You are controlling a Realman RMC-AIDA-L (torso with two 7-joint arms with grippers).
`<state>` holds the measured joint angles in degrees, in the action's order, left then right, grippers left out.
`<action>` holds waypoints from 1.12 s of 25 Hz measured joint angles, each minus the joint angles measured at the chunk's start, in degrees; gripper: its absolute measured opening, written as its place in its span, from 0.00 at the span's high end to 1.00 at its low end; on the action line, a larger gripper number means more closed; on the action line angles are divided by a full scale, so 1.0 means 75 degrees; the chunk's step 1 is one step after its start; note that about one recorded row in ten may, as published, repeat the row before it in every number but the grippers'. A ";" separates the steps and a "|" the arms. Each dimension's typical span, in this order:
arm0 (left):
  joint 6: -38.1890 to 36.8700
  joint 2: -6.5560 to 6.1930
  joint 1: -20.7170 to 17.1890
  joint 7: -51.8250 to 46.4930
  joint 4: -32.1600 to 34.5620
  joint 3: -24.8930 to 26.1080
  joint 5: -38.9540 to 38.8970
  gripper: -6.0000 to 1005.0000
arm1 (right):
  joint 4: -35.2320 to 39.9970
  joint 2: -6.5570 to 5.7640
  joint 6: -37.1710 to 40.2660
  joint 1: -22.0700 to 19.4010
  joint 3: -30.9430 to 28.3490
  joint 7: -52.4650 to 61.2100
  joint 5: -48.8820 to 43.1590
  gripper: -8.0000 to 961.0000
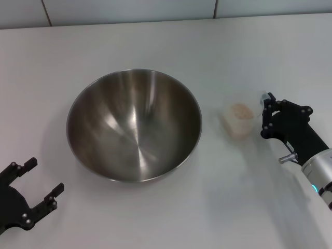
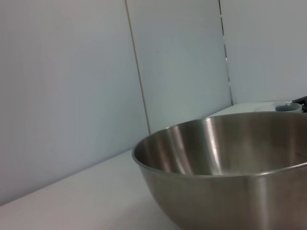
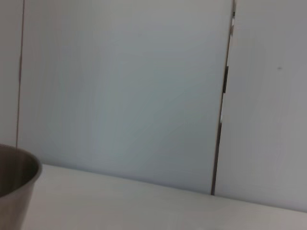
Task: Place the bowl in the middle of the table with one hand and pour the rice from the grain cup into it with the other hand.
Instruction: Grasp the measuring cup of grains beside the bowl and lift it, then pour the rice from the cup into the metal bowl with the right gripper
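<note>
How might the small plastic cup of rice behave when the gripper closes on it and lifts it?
The grain cup looks thin and translucent, so it may flex if squeezed. It is small and open-topped, holding rice, so tilting would probably spill grains.

My head camera looks steeply down on the worktop (image 1: 155,218) from above, taking in the whole bowl (image 1: 134,124). The camera on my left wrist sits low beside that bowl (image 2: 230,167), very near, facing the wall. My right wrist camera, also low, faces the same wall and catches only the bowl's edge (image 3: 14,187).
</note>
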<state>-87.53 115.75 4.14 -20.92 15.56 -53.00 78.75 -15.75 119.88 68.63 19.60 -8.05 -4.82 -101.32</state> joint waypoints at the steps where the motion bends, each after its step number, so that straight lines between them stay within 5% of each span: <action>1: 0.0000 0.0000 -0.0006 0.0000 0.0000 0.0000 0.0000 0.25 | 0.0002 0.0000 0.0093 -0.0002 -0.0003 -0.0001 0.0002 0.92; 12: 0.0000 0.0000 -0.0013 0.0000 0.0000 0.0000 0.0000 0.25 | -0.0105 -0.0009 0.1882 -0.0006 0.0045 -0.0002 -0.0047 0.99; 18: -0.0001 -0.0021 -0.0008 -0.0009 -0.0070 0.0000 0.0000 0.25 | -0.0571 -0.0023 0.2720 0.0493 0.0053 -0.0893 -0.0430 0.99; 22: -0.0002 -0.0024 0.0009 -0.0011 -0.0073 0.0000 0.0000 0.25 | -0.1363 -0.0018 0.2698 0.0867 0.0021 -0.3044 -0.0893 0.99; 23: -0.0001 -0.0023 0.0012 -0.0011 -0.0073 0.0000 0.0000 0.25 | -0.1887 -0.0017 0.2460 0.1027 0.0035 -0.4810 -0.1000 0.99; 28: -0.0019 -0.0025 0.0032 -0.0012 -0.0071 0.0000 0.0000 0.25 | -0.2621 -0.0005 0.1797 0.1092 0.0020 -0.8442 -0.1567 0.99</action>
<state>-87.67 115.56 4.38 -21.01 15.02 -53.00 78.75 -35.41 119.84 82.11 27.79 -7.90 -68.14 -113.07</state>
